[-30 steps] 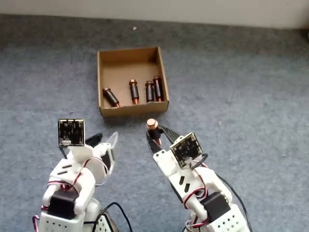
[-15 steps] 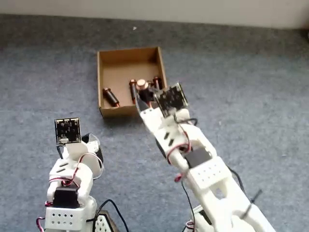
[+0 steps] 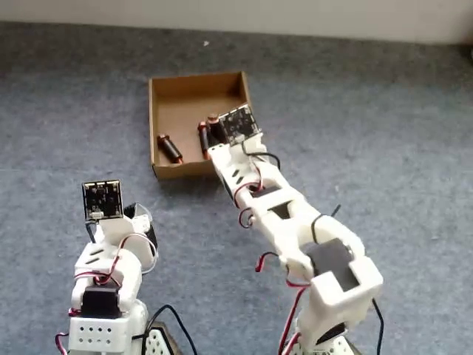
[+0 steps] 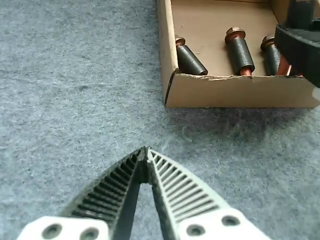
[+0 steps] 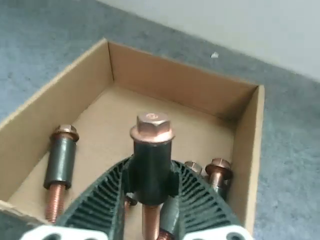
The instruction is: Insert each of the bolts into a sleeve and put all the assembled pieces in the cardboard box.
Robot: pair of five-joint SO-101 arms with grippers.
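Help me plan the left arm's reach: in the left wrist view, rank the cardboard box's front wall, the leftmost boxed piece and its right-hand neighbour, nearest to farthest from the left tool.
From the left tool:
1. Cardboard box front wall, the near side.
2. Leftmost piece, close behind that wall.
3. Its neighbour, farther right inside the box.
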